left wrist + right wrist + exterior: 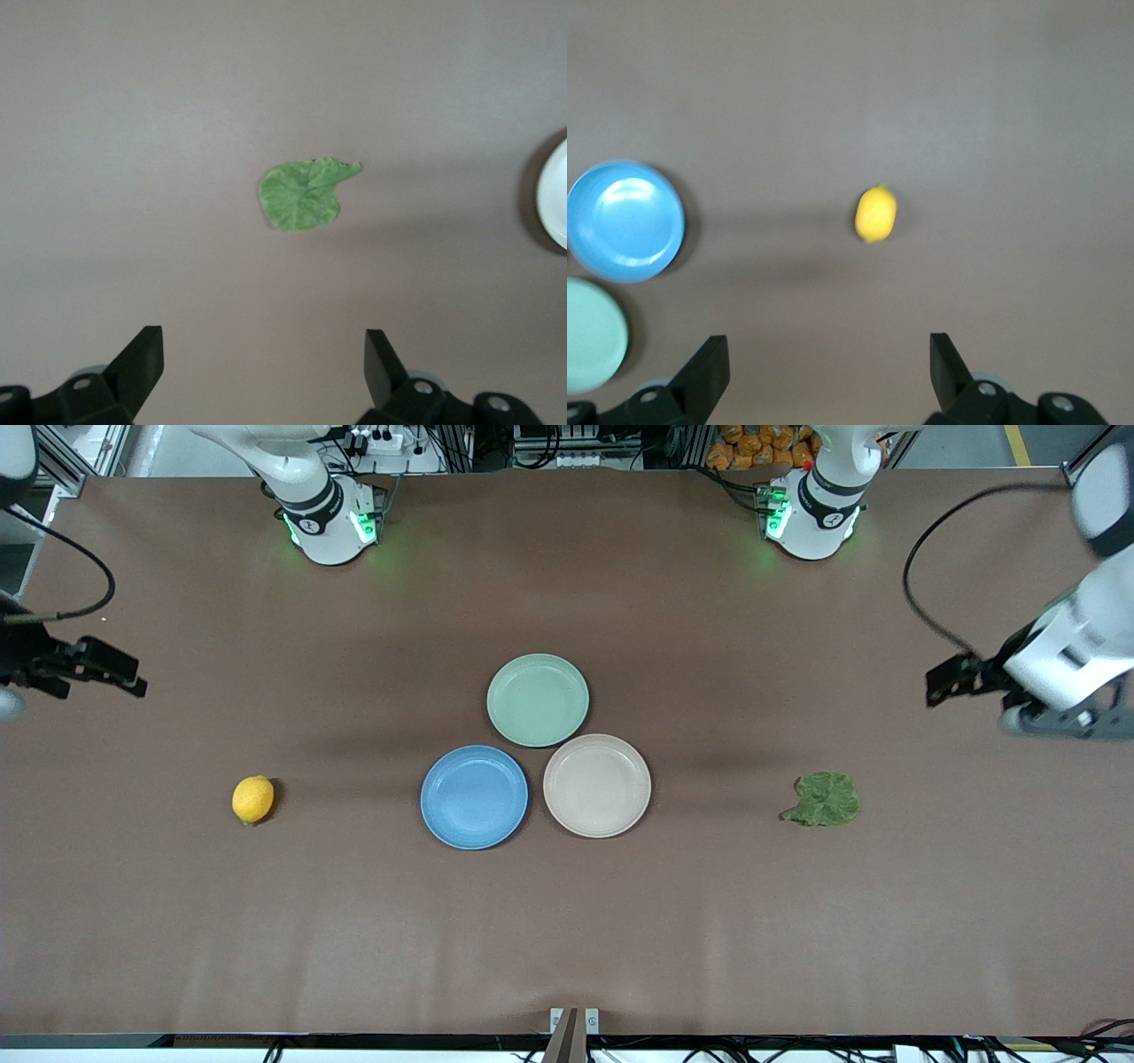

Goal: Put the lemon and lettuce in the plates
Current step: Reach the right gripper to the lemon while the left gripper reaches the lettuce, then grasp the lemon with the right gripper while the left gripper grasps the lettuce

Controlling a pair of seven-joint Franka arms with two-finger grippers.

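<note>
The lemon (252, 799) lies on the table toward the right arm's end, and shows in the right wrist view (875, 213). The lettuce (824, 799) lies flat toward the left arm's end, and shows in the left wrist view (301, 195). The blue plate (474, 797) and the beige-pink plate (596, 786) sit side by side mid-table, both empty. My right gripper (131, 676) hangs open and empty above the table's end beside the lemon (828, 359). My left gripper (941, 682) hangs open and empty above the table's end beside the lettuce (264, 354).
A pale green plate (538, 700) sits empty, touching the two plates and farther from the front camera. The blue plate (625, 221) and green plate (589, 332) show in the right wrist view, the beige-pink plate's edge (554, 204) in the left wrist view. Black cables hang from both wrists.
</note>
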